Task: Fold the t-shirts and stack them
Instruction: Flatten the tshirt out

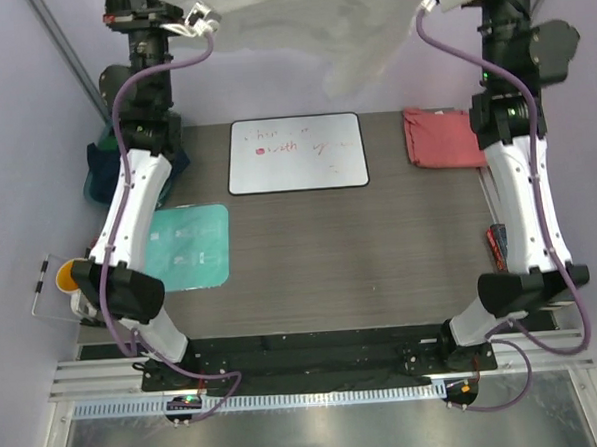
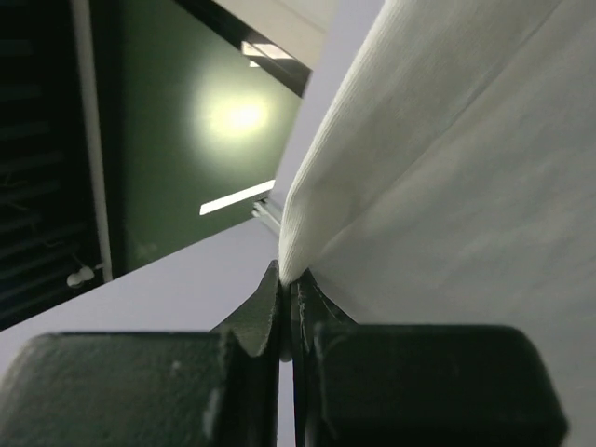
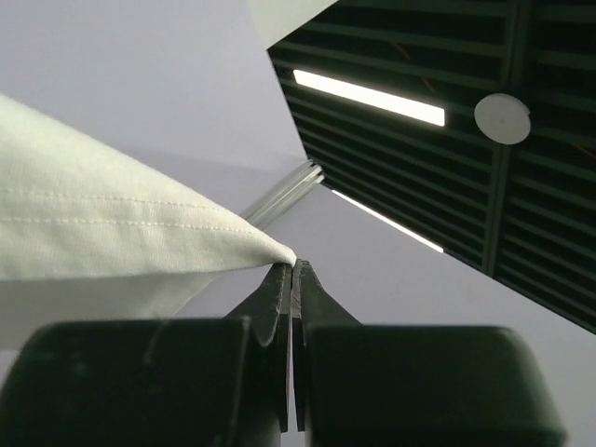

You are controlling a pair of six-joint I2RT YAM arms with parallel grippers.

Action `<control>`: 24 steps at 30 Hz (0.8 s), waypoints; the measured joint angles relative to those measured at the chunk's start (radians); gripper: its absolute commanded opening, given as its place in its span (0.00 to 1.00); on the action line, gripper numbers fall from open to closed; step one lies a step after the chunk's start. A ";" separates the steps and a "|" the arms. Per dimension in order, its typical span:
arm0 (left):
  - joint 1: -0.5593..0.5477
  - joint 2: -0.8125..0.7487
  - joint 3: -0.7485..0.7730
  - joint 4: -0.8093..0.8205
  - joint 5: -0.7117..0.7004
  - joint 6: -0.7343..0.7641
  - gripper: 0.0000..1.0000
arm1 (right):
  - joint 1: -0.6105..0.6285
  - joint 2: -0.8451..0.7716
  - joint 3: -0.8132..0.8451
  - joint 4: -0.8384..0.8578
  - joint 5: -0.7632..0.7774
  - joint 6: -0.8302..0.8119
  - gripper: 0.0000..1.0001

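- wrist views: left pincer (image 2: 285, 277) and right pincer (image 3: 292, 268) each clamp an edge of the white shirt (image 1: 308, 28), which hangs between them.
- only the top view shows the red shirt (image 1: 442, 138), lying below the right pincer.

Ceiling strip lights (image 3: 372, 98) glaring; near fingers (image 3: 273, 312) blurred.

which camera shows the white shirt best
The top external view: it shows the white shirt held up and spread wide. The left wrist view shows only a corner pinched in the left end effector; the right wrist view, a stitched corner in the right end effector.
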 measured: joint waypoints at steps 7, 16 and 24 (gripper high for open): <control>-0.008 -0.324 -0.606 0.177 0.029 -0.028 0.00 | 0.003 -0.382 -0.520 0.005 -0.063 0.015 0.01; -0.013 -0.584 -1.502 -0.173 0.163 0.006 0.00 | 0.010 -0.735 -1.252 -0.574 -0.220 0.067 0.01; -0.013 -0.967 -1.620 -0.678 0.317 0.186 0.00 | 0.014 -1.019 -1.414 -1.176 -0.324 -0.039 0.01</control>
